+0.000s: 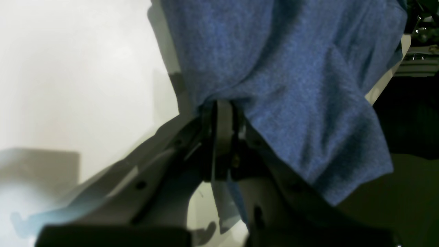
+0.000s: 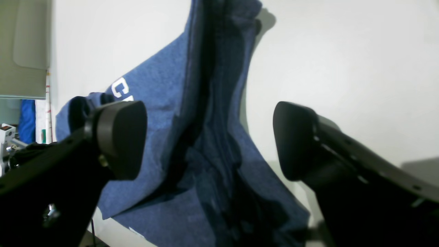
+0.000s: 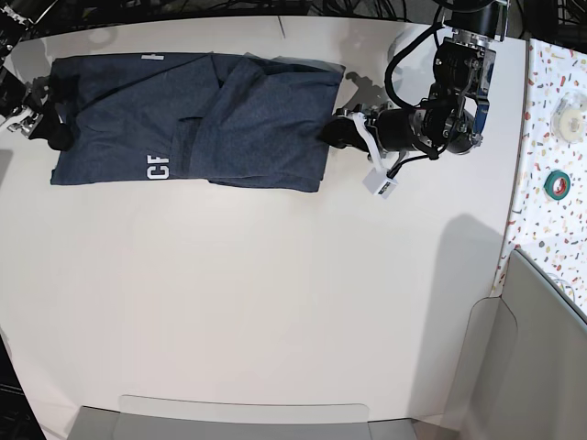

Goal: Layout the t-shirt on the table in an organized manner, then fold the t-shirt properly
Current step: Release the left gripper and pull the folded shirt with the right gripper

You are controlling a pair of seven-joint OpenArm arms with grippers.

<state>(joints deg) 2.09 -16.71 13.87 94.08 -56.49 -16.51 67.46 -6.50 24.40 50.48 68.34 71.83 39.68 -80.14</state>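
The dark navy t-shirt (image 3: 248,119) lies crumpled along the far side of the white table (image 3: 275,293), with a fold of cloth lapped over its middle and white lettering (image 3: 158,169) near its front edge. My left gripper (image 3: 332,130) is at the shirt's right edge, shut on a bunch of the blue fabric (image 1: 301,85); the pinch shows close up in the left wrist view (image 1: 223,106). At the shirt's left end my right gripper (image 3: 57,112) stands wide open. Its fingers (image 2: 120,137) straddle a raised ridge of the shirt (image 2: 154,103) without gripping it.
A speckled terrazzo strip (image 3: 550,165) runs down the right side, carrying a green tape roll (image 3: 556,183) and a white roll (image 3: 573,103). Grey panels sit at the front edge (image 3: 248,417) and the lower right (image 3: 541,348). Cables lie beyond the far edge.
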